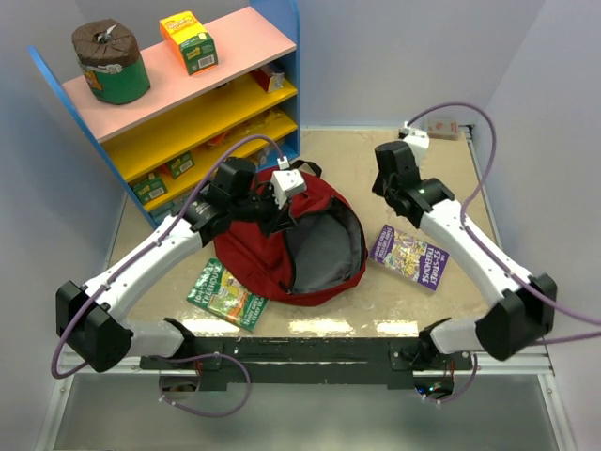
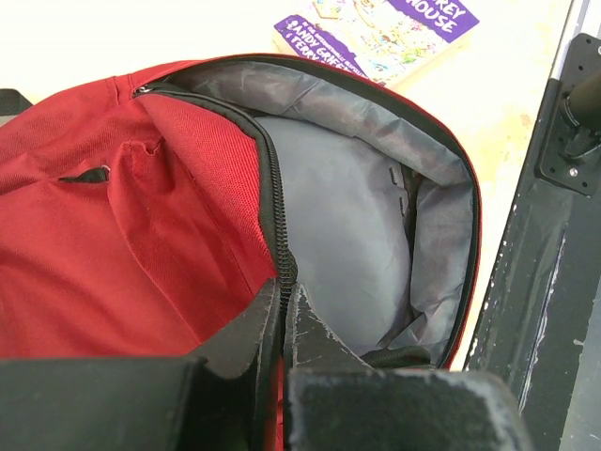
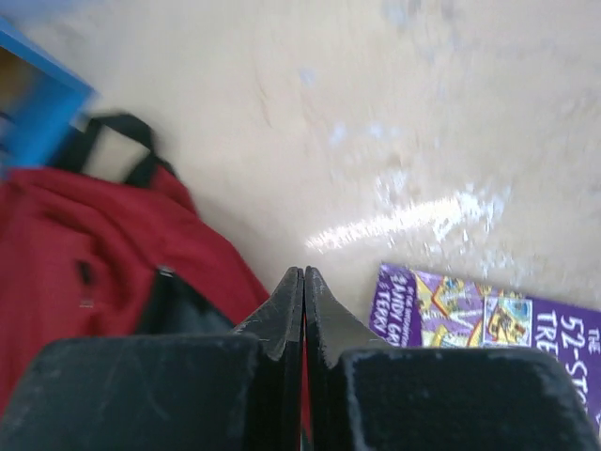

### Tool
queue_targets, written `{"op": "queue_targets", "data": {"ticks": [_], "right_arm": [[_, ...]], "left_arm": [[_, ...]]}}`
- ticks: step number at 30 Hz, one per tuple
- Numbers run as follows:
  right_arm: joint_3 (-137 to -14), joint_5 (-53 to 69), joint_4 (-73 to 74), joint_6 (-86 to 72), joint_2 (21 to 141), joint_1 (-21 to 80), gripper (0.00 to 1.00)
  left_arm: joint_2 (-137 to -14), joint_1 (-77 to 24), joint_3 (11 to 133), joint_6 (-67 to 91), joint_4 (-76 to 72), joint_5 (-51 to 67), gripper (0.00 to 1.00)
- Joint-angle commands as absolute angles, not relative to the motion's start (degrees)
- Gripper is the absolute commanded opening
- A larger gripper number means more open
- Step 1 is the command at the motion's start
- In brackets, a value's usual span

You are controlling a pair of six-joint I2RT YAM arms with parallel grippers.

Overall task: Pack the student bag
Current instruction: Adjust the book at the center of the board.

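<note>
The student bag is a dark-red backpack lying in the middle of the table, its main compartment unzipped and the grey lining showing. My left gripper is shut on the bag's zipper edge and holds the red flap up; from above it sits over the bag's top. My right gripper is shut with nothing in it, hovering over bare table between the bag and a purple book. In the top view that gripper is right of the bag.
The purple book lies flat right of the bag, and a green book lies at its near left. A blue shelf unit stands at the back left with a green tin and an orange carton on top.
</note>
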State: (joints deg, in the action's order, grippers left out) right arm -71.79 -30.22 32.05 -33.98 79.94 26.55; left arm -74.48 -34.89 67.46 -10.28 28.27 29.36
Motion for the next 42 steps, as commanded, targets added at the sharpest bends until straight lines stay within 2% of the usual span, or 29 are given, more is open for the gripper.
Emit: {"op": "queue_targets", "data": {"ticks": [1, 5, 6, 8, 9, 10, 12, 15, 18, 21, 27, 33, 42], "right_arm": [[-75.9, -40.1, 33.4, -32.1, 73.9, 32.1, 0.00], [-74.0, -40.3, 41.5, -37.6, 76.3, 32.8, 0.00], [-72.9, -39.1, 42.1, -39.2, 77.4, 32.6, 0.25], [-68.3, -33.1, 41.2, -43.6, 76.8, 31.4, 0.58], [-66.5, -30.3, 40.8, -45.5, 76.0, 30.7, 0.81], [-62.9, -28.1, 40.5, -47.5, 73.8, 28.5, 0.91], [-59.6, -25.4, 41.2, -54.3, 71.6, 26.6, 0.99], [-55.3, -30.6, 44.5, -63.0, 69.3, 22.8, 0.99], [-55.9, -33.3, 45.6, -63.8, 72.9, 18.9, 0.99], [-56.3, -33.3, 45.4, -63.5, 76.2, 15.3, 0.99], [-47.8, -27.4, 37.9, -63.6, 77.3, 7.1, 0.99], [-53.9, -29.5, 36.0, -61.5, 83.8, 1.4, 0.99], [-59.1, -26.5, 35.6, -60.6, 98.7, 1.7, 0.98]], "left_arm": [[-72.0, -35.0, 66.9, -10.6, 26.0, 30.0, 0.01], [-71.7, -35.0, 66.6, -10.7, 25.9, 30.1, 0.01], [-71.5, -35.0, 66.7, -10.6, 25.9, 29.8, 0.01], [-71.2, -35.0, 67.0, -10.8, 26.1, 29.8, 0.01], [-71.1, -35.0, 67.0, -11.0, 26.2, 29.7, 0.01], [-70.9, -35.0, 66.8, -11.2, 26.5, 29.8, 0.01], [-70.5, -34.9, 66.6, -11.8, 26.9, 30.2, 0.01], [-70.0, -34.9, 66.3, -12.2, 27.0, 30.6, 0.01], [-69.7, -34.9, 65.9, -12.2, 26.8, 31.0, 0.01], [-69.5, -35.1, 66.0, -11.8, 26.8, 31.2, 0.02], [-70.2, -35.2, 66.9, -12.5, 26.7, 31.7, 0.02], [-70.6, -35.9, 67.7, -13.3, 27.2, 31.8, 0.03], [-70.3, -35.9, 67.9, -13.9, 27.7, 32.3, 0.03]]}}
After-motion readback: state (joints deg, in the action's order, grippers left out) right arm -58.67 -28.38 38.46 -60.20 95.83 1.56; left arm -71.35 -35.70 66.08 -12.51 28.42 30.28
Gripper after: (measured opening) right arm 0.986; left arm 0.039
